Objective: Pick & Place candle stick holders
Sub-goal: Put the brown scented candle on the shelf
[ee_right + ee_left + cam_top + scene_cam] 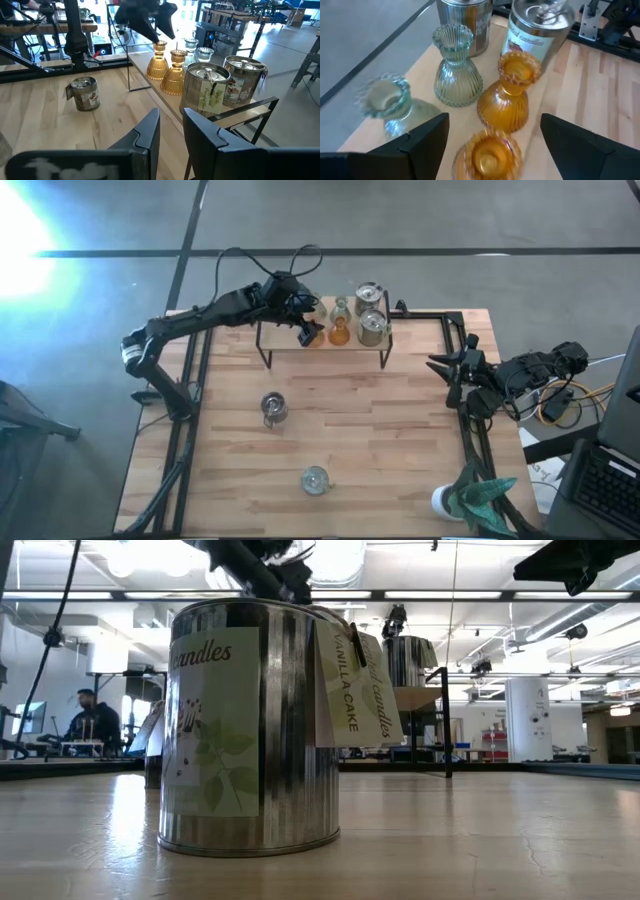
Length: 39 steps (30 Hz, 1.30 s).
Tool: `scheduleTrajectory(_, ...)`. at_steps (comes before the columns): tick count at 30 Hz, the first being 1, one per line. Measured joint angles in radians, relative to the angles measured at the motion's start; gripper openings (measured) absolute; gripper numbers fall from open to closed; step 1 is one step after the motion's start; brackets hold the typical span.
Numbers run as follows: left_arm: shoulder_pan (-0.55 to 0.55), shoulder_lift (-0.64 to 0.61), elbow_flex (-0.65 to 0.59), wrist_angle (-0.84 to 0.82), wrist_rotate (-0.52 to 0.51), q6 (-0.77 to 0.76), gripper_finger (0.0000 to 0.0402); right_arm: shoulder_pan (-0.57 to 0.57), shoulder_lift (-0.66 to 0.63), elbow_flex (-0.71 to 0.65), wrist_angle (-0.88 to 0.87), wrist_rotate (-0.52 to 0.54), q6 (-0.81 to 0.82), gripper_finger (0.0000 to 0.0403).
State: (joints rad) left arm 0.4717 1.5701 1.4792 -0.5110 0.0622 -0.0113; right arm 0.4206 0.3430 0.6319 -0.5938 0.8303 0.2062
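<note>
Landmark: the raised shelf (322,340) at the table's far edge.

1. Nearest the front edge, well short of the shelf, a tin (315,479) stands alone; the low view shows its "candles" label. A second tin (272,407) stands between it and the shelf. Both appear not yet moved.
2. On the shelf, two amber holders (509,90) stand side by side in front, with two green holders (456,67) behind them and two tins (371,312) at the shelf's right end. The grouping suggests sorting by type.
3. The left gripper (309,333) hovers over the shelf, fingers spread and empty, straddling the nearer amber holder (489,154) without touching it; this reads as a release just made.
4. The right gripper (440,366) waits right of the shelf, slightly open and empty.
</note>
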Motion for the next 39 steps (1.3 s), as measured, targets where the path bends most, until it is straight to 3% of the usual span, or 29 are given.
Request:
scheduleTrajectory(6, -0.017, -0.052, 0.106, -0.224, -0.009, 0.000, 0.0314, 0.000, 0.000, 0.000, 0.000, 0.000, 0.000, 0.0066)
scheduleTrajectory(10, -0.064, -0.124, 0.137, -0.372, -0.075, -0.021, 0.0314, 0.000, 0.000, 0.000, 0.000, 0.000, 0.000, 0.0063)
scheduleTrajectory(14, -0.158, -0.202, 0.136, -0.535, -0.168, -0.140, 0.0314, 0.000, 0.000, 0.000, 0.000, 0.000, 0.000, 0.0068)
scheduleTrajectory(20, -0.372, -0.294, 0.089, -0.718, -0.392, -0.436, 0.0314, 0.000, 0.000, 0.000, 0.000, 0.000, 0.000, 0.0079)
scheduleTrajectory(25, -0.532, -0.368, -0.036, -0.725, -0.493, -0.601, 0.0314, 0.000, 0.000, 0.000, 0.000, 0.000, 0.000, 0.0087)
scheduleTrajectory(29, -0.600, -0.411, -0.201, -0.662, -0.547, -0.739, 0.0314, 0.000, 0.000, 0.000, 0.000, 0.000, 0.000, 0.0091)
scheduleTrajectory(31, -0.618, -0.424, -0.298, -0.614, -0.535, -0.799, 0.0314, 0.000, 0.000, 0.000, 0.000, 0.000, 0.000, 0.0091)
scheduleTrajectory(35, -0.654, -0.461, -0.476, -0.556, -0.413, -0.954, 0.0314, 0.000, 0.000, 0.000, 0.000, 0.000, 0.000, 0.0084)
scheduleTrajectory(39, -0.695, -0.569, -0.622, -0.398, -0.390, -1.034, 0.0331, 0.000, 0.000, 0.000, 0.000, 0.000, 0.000, 0.0075)
